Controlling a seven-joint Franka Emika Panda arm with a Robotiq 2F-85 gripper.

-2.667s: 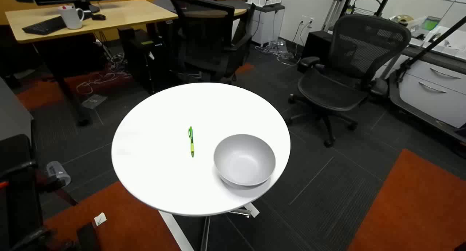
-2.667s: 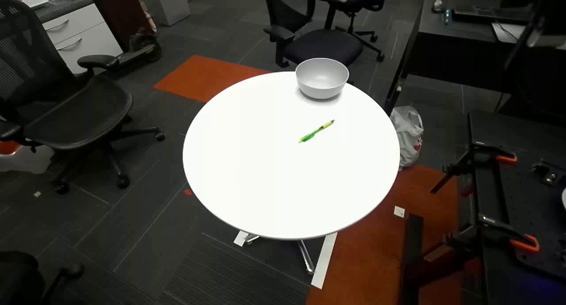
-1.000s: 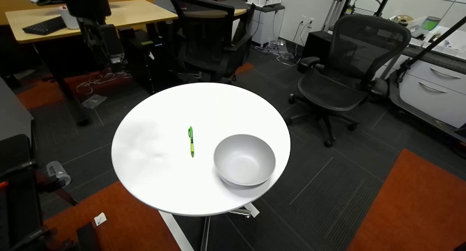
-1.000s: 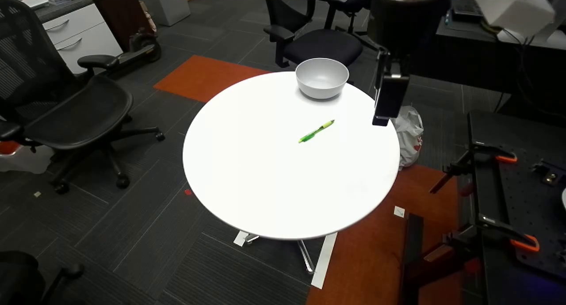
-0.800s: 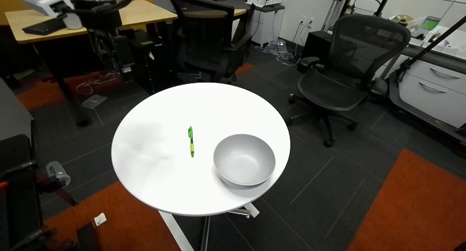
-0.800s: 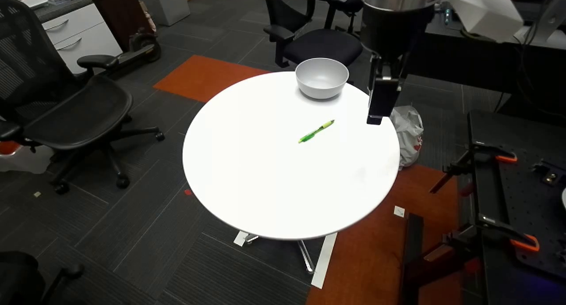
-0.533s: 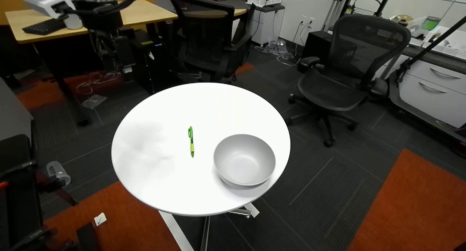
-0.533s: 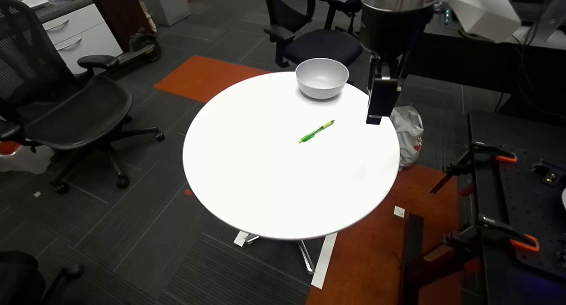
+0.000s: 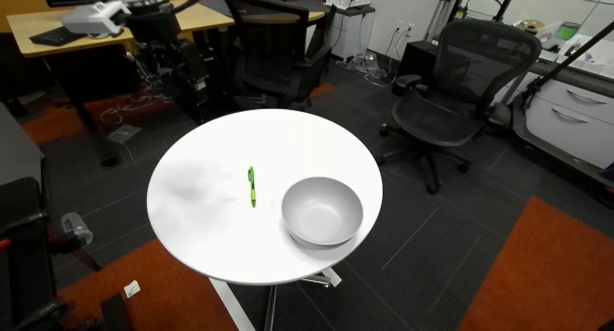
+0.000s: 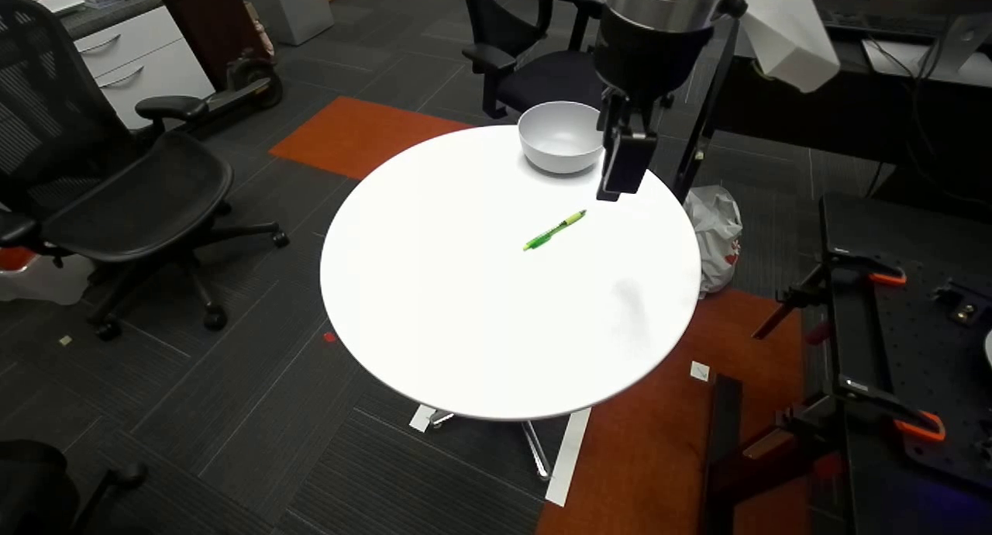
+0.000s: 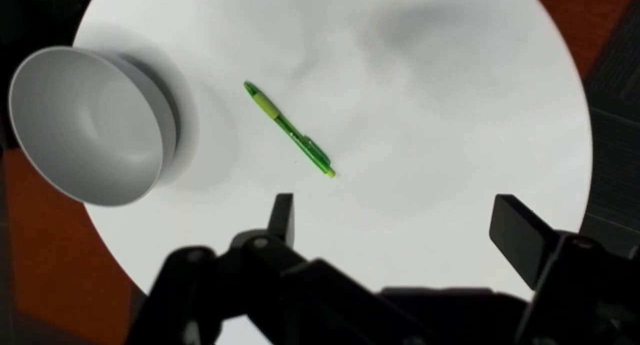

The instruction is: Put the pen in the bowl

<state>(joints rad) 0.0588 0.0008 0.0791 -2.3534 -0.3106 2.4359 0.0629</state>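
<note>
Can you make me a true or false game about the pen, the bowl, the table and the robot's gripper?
The pen is green. True.
The bowl stands on the table. True.
The table is square. False: it is round.
The pen is inside the bowl. False: it lies on the table beside the bowl, not touching it.
The gripper is open. True.
The gripper is holding the pen. False: it holds nothing.

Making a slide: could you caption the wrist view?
Seen past the open end effector, a green pen lies on a round white table, apart from a grey bowl.
</note>
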